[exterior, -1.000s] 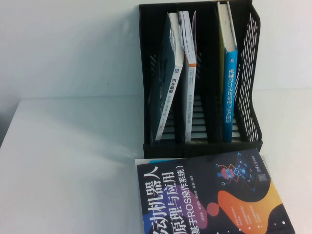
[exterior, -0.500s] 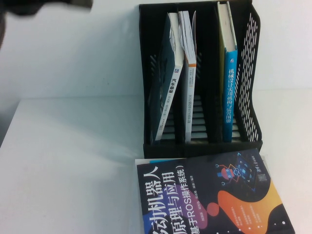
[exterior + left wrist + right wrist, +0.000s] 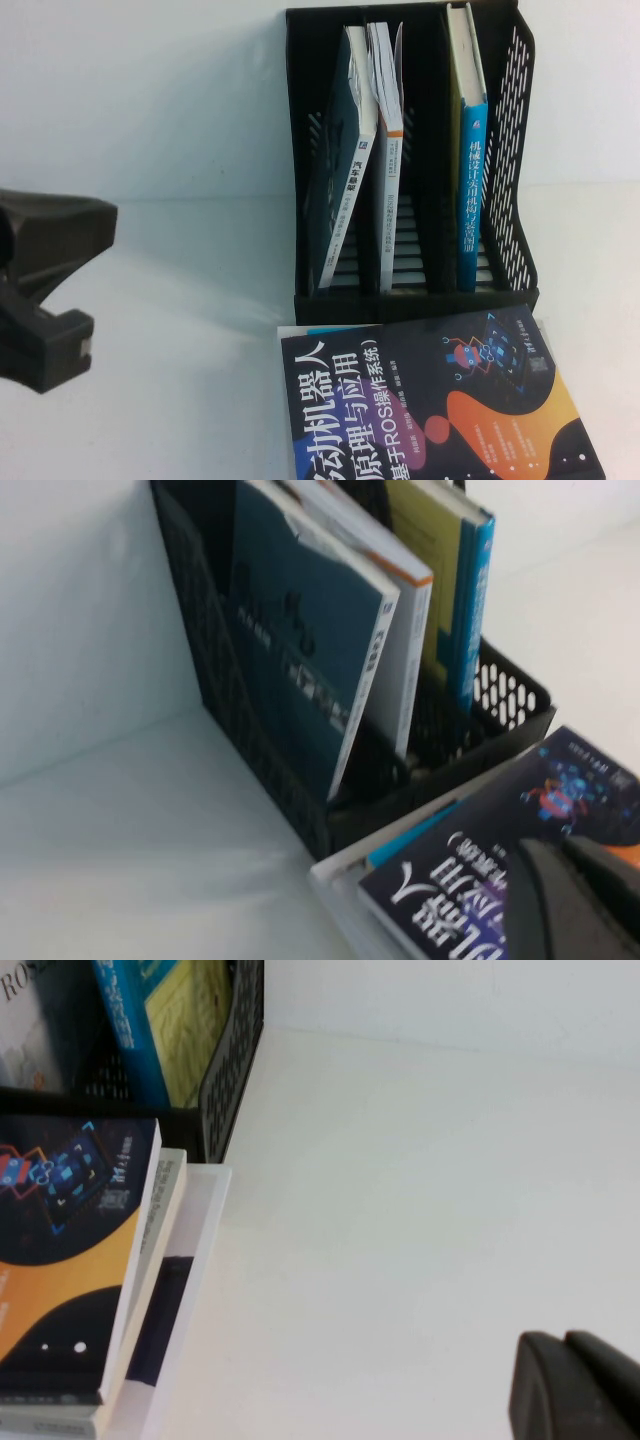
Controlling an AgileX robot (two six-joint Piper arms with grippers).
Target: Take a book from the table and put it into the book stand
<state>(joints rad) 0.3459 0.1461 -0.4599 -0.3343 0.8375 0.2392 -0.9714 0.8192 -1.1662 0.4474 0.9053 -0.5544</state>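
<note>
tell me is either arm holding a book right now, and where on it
Neither. The left gripper hangs over bare table at the left edge, nothing in it. The right gripper shows only in its wrist view, beside the black book, touching nothing.

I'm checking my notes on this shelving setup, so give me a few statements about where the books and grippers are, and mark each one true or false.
1. The pale yellow-cream book with the blue spine stands in the rightmost slot of the black plastic book stand. True.
2. The black book with the orange-purple robot cover stands in the middle slot. False: it lies flat on a stack on the white table, in front of the stand.
3. The left gripper is at the table's left side, apart from the stand. True.
4. The right gripper holds a book. False: it is over bare table beside the stack, with no book at it.
</note>
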